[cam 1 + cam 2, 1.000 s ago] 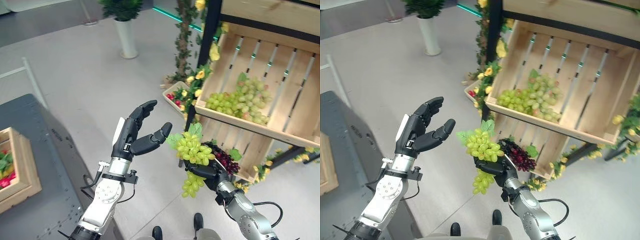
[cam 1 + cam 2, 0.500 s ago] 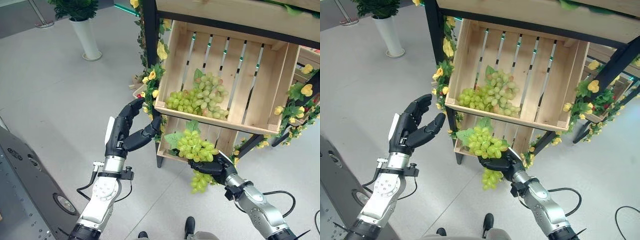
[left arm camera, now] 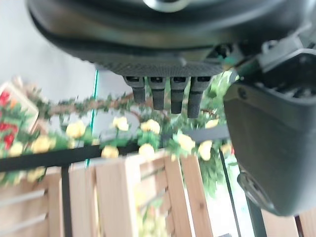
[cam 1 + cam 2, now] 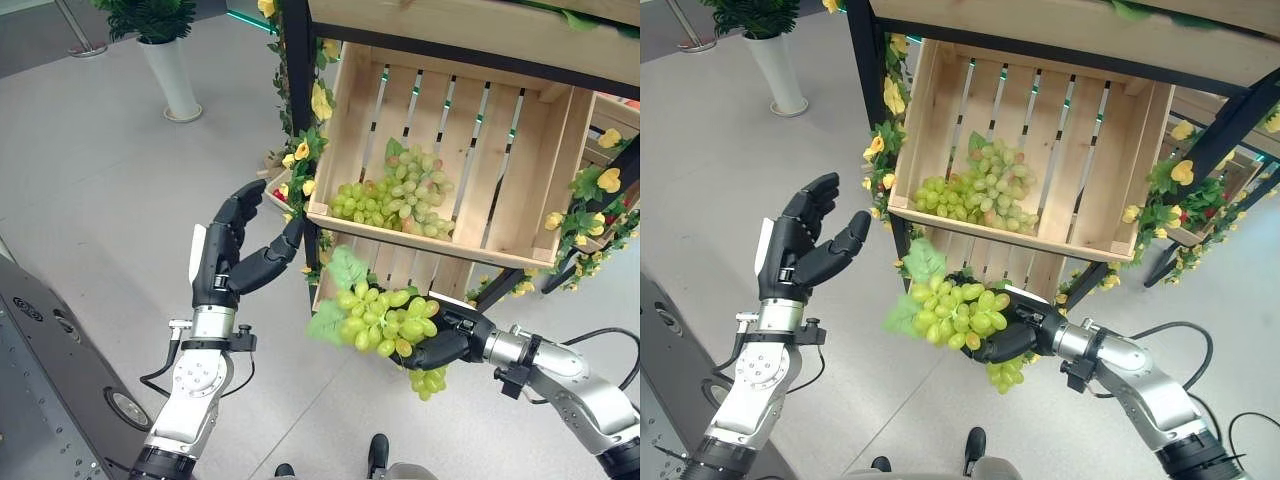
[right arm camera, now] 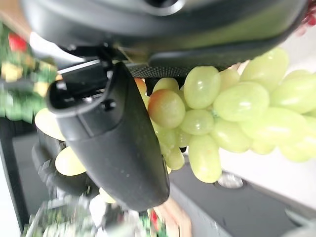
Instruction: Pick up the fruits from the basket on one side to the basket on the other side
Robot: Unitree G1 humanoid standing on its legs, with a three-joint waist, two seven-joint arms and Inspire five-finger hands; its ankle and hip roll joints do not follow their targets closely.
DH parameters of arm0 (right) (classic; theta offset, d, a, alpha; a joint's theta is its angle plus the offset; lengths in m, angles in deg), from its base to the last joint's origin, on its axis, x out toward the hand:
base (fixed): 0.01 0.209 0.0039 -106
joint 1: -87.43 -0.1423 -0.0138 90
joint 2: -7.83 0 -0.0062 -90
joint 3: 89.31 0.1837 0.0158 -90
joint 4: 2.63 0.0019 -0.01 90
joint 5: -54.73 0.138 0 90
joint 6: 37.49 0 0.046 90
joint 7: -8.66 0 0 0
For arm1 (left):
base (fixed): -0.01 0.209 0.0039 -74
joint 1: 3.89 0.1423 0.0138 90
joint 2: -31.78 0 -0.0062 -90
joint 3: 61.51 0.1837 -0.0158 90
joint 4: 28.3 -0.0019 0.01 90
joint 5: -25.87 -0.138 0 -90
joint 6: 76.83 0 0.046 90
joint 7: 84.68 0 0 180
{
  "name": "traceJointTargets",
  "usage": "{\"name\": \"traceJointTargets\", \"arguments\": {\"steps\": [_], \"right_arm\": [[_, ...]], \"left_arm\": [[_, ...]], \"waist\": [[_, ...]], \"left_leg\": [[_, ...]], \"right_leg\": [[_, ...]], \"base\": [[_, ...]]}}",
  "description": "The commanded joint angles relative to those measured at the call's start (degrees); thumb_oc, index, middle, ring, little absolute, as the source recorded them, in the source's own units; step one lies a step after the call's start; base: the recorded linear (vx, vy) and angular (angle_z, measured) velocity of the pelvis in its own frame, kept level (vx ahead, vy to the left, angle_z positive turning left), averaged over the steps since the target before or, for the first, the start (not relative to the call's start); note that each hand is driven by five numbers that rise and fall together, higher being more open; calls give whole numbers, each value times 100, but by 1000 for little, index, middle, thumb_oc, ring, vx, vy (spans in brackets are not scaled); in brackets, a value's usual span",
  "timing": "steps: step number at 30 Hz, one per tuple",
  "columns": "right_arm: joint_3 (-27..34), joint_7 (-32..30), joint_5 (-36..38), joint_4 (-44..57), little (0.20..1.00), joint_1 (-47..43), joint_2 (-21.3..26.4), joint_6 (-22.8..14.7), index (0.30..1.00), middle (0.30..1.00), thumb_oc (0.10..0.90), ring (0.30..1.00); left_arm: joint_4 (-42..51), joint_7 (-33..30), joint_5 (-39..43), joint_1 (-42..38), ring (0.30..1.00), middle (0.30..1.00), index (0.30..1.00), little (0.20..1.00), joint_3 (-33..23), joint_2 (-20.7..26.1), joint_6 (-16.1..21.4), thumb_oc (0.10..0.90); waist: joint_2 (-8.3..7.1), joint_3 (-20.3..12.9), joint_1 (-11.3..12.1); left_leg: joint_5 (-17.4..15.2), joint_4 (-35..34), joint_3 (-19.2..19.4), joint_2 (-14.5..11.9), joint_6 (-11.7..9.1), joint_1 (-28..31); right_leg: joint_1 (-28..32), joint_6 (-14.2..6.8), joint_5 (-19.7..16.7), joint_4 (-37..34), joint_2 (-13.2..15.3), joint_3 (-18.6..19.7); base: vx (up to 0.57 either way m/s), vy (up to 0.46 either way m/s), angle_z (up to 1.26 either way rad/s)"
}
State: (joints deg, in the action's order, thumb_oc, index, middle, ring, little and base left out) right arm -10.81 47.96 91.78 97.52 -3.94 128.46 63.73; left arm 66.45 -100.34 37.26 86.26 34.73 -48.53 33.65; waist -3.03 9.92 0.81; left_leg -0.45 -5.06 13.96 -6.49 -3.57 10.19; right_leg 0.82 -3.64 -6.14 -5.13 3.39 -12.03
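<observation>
A bunch of green grapes (image 4: pixel 382 318) with green leaves hangs in my right hand (image 4: pixel 445 342), whose fingers and thumb (image 5: pixel 121 143) are curled round it. I hold it in the air just below and in front of a tilted wooden crate (image 4: pixel 520 215) on a shelf stand. Another green grape bunch (image 4: pixel 392 196) lies inside that crate at its lower left. My left hand (image 4: pixel 228 259) is raised to the left of the crate with relaxed, slightly bent fingers (image 3: pixel 163 94), holding nothing.
The black-framed stand (image 4: pixel 294 110) is wound with yellow flowers and green vines. A lower crate (image 4: pixel 420 270) sits behind the held grapes. A white planter (image 4: pixel 172 75) stands at the far left. A dark platform (image 4: pixel 50 370) lies at lower left.
My right hand has tipped the grape bunch over towards the left and slightly higher. My left hand has drifted a little left. The camera swung right a second ago.
</observation>
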Motion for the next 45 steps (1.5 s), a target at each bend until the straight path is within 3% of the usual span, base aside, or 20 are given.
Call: {"name": "traceJointTargets", "arguments": {"steps": [1, 8, 12, 15, 18, 26, 29, 31, 34, 35, 37, 38, 40, 45], "right_arm": [[375, 632, 1430, 466, 300, -913, 47, -458, 300, 300, 400, 300], [710, 356, 2835, 627, 300, -1419, -519, -822, 300, 300, 400, 300], [1101, -677, 3049, 565, 300, -1812, -1161, -1255, 300, 300, 400, 300], [1343, -1540, 2944, 536, 300, -2065, -1524, -1338, 300, 300, 400, 300], [1409, -1873, 2891, 545, 300, -2204, -1589, -1415, 300, 300, 400, 300], [1473, -3003, 2861, 117, 300, -2756, -1557, -2066, 300, 300, 400, 300], [1536, -3541, 2162, -71, 300, -2949, -1424, -2207, 300, 300, 400, 300], [1543, -3910, 1146, -270, 300, -3047, -1227, -2332, 300, 300, 400, 300], [1580, -4242, 249, -530, 300, -3141, -927, -2458, 300, 300, 400, 300], [1577, -4255, 211, -549, 300, -3153, -905, -2467, 300, 300, 400, 300], [1542, -4726, -1632, -846, 300, -3271, -319, -2742, 300, 300, 400, 300], [1517, -4807, -1947, -888, 300, -3299, -223, -2782, 300, 300, 400, 300], [1332, -5123, -2344, -1211, 300, -3543, 443, -2838, 300, 300, 400, 300], [723, -5587, -3634, -1850, 300, -3947, 1276, -2885, 300, 300, 400, 300]], "left_arm": [[-263, -175, -178, -679, 900, 900, 900, 900, -109, 443, 666, 800], [-418, -9, -98, -576, 900, 900, 900, 900, -245, 381, 739, 800], [-431, 58, -107, -657, 900, 900, 900, 900, -219, 279, 662, 800], [-453, 7, -94, -727, 900, 900, 900, 900, -156, 285, 611, 800], [-470, -80, -87, -773, 900, 900, 900, 900, -90, 299, 578, 800], [-585, -360, -97, -879, 900, 900, 900, 900, 214, 372, 581, 800], [-613, -320, -36, -897, 900, 900, 900, 900, 228, 418, 592, 800], [-591, -379, -47, -896, 900, 900, 900, 900, 277, 436, 565, 800], [-601, -419, -33, -890, 900, 900, 900, 900, 317, 469, 558, 800], [-602, -417, -30, -892, 900, 900, 900, 900, 316, 467, 559, 800], [-543, -404, 18, -876, 900, 900, 900, 900, 329, 510, 525, 800], [-532, -400, 25, -871, 900, 900, 900, 900, 330, 512, 520, 800], [-413, -435, 22, -819, 900, 900, 900, 900, 382, 556, 487, 800], [-308, -371, 89, -765, 900, 900, 900, 900, 419, 624, 498, 800]], "waist": [[-197, -626, -75], [-141, -684, 1], [-86, -720, 30], [-53, -745, 27], [-43, -754, 15], [-48, -791, 31], [-51, -805, 47], [-52, -805, 44], [-59, -820, 35], [-56, -818, 37], [-72, -831, 46], [-72, -832, 50], [-108, -829, 83], [-187, -813, 197]], "left_leg": [[-103, 14, -316, 53, -140, -230], [-183, 33, -385, 111, -104, -180], [-262, 61, -401, 139, -70, -146], [-309, 95, -385, 153, -37, -145], [-323, 110, -363, 153, -27, -147], [-328, 102, -376, 153, -40, -132], [-318, 81, -387, 149, -49, -131], [-310, 80, -391, 156, -49, -135], [-296, 58, -396, 164, -48, -123], [-295, 57, -395, 164, -47, -121], [-281, 49, -406, 178, -47, -127], [-277, 49, -406, 180, -46, -129], [-258, 48, -415, 181, -46, -131], [-216, 51, -481, 186, -47, -177]], "right_leg": [[541, -524, 469, 119, 526, -95], [580, -542, 527, 179, 576, -84], [620, -562, 547, 174, 599, -51], [628, -570, 551, 167, 607, -13], [625, -572, 548, 161, 610, 8], [675, -564, 542, 110, 608, 14], [680, -569, 535, 101, 616, -7], [684, -573, 524, 93, 624, -7], [683, -583, 510, 86, 626, 4], [685, -584, 508, 83, 626, 4], [694, -598, 483, 54, 638, -2], [696, -600, 479, 51, 641, -6], [698, -623, 457, 47, 655, -43], [695, -650, 433, 38, 682, -128]], "base": [[44, 45, 7], [30, 45, 7], [26, 40, 1], [11, 27, -1], [0, 0, 0], [0, 0, 0], [0, 0, 0], [0, 0, 0], [0, 0, 0], [0, 0, 0], [0, 0, 0], [0, 0, 0], [0, 0, 0], [0, 0, 0]]}}
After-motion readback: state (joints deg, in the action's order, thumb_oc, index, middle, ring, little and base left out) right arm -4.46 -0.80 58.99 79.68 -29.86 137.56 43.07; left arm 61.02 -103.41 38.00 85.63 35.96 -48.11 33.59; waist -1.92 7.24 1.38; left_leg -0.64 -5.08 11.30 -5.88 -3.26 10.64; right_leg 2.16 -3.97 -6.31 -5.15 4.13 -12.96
